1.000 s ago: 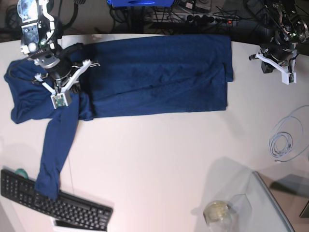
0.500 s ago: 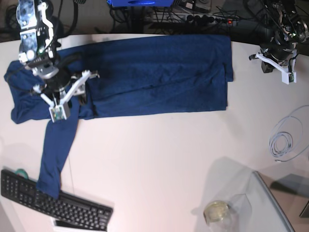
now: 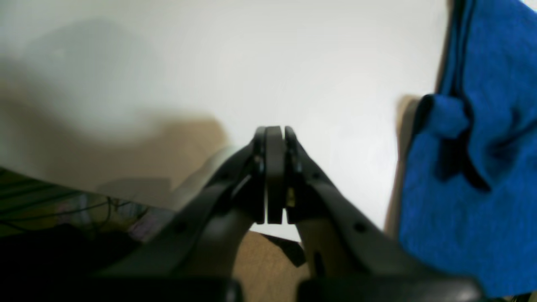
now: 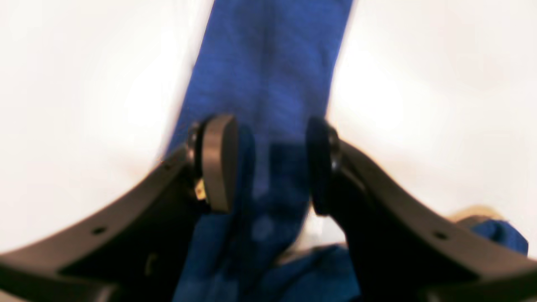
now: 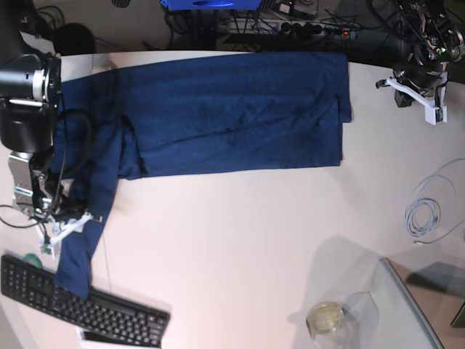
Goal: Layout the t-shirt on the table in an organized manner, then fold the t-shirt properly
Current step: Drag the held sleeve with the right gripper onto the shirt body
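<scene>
The navy t-shirt (image 5: 240, 109) lies spread across the back of the white table (image 5: 240, 240). One long sleeve (image 5: 76, 265) trails toward the front left. My right gripper (image 5: 71, 227) hovers over that sleeve, open. In the right wrist view the sleeve (image 4: 272, 63) runs beneath and between the parted fingers (image 4: 216, 163) of the right gripper (image 4: 268, 165), which are not closed on it. My left gripper (image 5: 415, 98) is at the back right, off the shirt's edge. It (image 3: 275, 176) is shut on nothing, with the shirt's edge (image 3: 470, 167) to its left.
A black keyboard (image 5: 80, 305) lies at the front left, touching the sleeve's end. A coiled white cable (image 5: 425, 214) sits on the right. A glass panel (image 5: 414, 313) and a small jar (image 5: 327, 318) are at the front right. Cables and a power strip (image 5: 290, 25) lie behind the table.
My right arm has moved from the shirt's shoulder area toward the front along the sleeve, and its gripper has opened. The left arm has not moved.
</scene>
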{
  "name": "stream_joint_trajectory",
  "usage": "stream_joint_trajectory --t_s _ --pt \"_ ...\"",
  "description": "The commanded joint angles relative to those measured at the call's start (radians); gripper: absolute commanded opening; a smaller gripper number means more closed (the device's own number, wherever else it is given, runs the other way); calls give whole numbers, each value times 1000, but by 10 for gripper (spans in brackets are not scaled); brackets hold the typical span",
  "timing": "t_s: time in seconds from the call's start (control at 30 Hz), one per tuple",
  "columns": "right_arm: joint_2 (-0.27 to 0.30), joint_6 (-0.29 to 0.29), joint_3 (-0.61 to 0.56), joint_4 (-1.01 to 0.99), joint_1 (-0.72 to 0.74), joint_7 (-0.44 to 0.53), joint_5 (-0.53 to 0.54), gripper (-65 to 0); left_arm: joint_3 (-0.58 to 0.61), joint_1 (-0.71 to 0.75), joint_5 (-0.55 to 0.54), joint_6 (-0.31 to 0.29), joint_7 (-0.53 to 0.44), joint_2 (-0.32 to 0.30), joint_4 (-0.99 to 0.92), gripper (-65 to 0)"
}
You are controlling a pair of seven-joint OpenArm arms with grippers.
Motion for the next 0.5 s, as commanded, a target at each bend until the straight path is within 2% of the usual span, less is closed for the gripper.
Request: stream_joint_trajectory --t_s 0.0,0.2,0.47 --pt "17 -1 -9 -13 34 42 5 -393 -5 3 -8 -1 -18 -13 16 -650" --pt "28 -1 -25 -69 14 150 5 -393 -2 -3 -8 -1 -17 -12 16 -650" --pt "38 -1 -25 -95 11 150 5 -393 -1 -8 -9 -1 -18 -12 -4 -650"
